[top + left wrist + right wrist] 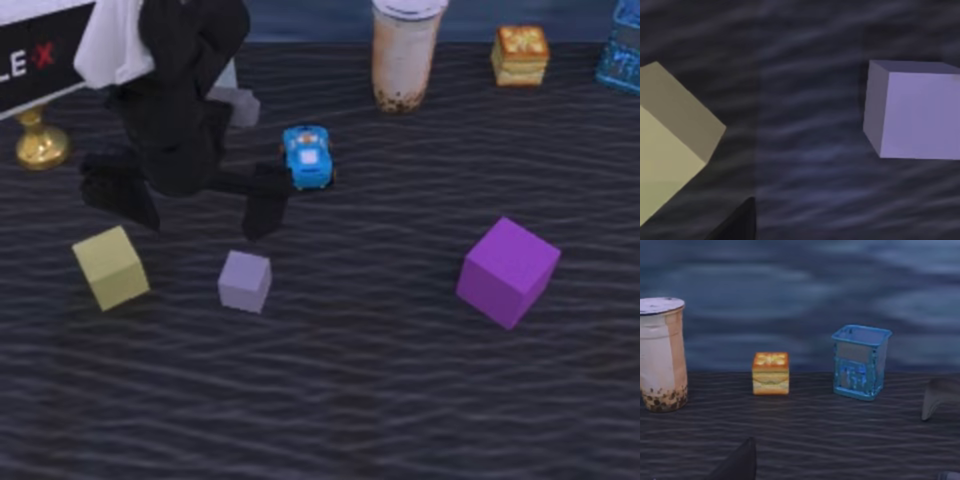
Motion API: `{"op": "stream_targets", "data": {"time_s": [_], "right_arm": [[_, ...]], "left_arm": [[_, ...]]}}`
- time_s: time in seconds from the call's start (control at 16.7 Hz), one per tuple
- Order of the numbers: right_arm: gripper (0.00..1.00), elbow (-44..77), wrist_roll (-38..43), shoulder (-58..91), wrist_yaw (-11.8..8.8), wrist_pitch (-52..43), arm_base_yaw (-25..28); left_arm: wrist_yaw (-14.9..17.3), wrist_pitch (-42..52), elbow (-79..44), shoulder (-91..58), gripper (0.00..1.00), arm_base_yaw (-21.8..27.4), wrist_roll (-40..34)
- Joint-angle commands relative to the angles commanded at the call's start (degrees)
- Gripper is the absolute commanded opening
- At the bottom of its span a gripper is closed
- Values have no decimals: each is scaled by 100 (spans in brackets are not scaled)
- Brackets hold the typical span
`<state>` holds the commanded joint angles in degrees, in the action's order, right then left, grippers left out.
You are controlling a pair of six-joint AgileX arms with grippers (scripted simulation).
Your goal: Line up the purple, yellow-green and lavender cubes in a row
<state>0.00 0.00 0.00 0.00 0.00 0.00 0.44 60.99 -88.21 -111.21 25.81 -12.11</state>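
The step in hand is judged to be an early one: none of the three cubes is held, and no row is formed yet. The left gripper (190,205) is positioned above the left part of the dark rippled tabletop (380,400), behind the gap between two of the cubes. Its dark fingers are spread wide, one fingertip (265,215) lying just behind the small lavender matte cube (245,281), and nothing is pinched between them. The right arm is not seen in the top view; its wrist camera faces the far edge of the table, and it cannot be told whether that gripper is spread or pressed together.

The pale yellow-green matte cube (111,267) is placed at the left, turned at an angle to the table edges. The lavender cube is set near it to the right, apart from it and only slightly turned. The large bright purple cube (507,271) is placed well apart at the right, also turned — it is clearly the biggest of the three.

The next move is judged to call for a descent onto one of the two nearer cubes, with the fingers aligned to opposite flat faces; for the yellow-green cube a wrist turn would be needed.

A blue toy car (307,156) stands just behind the lavender cube — it is best avoided.
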Motion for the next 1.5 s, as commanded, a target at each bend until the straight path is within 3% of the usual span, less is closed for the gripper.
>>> {"op": "stream_targets", "data": {"time_s": [0.24, 0.66, 1.14, 1.44, 1.5], "right_arm": [[100, 0, 0, 0, 0, 0, 0], [100, 0, 0, 0, 0, 0, 0], [100, 0, 0, 0, 0, 0, 0], [100, 0, 0, 0, 0, 0, 0], [100, 0, 0, 0, 0, 0, 0]], "left_arm": [[-25, 430, -827, -941, 100, 208, -105], [-27, 446, -897, -1047, 100, 205, -111], [-25, -1114, 39, -1643, 100, 221, -100], [-24, -1262, 142, -1721, 100, 223, -101], [-24, -1262, 142, -1721, 92, 223, -101]]}}
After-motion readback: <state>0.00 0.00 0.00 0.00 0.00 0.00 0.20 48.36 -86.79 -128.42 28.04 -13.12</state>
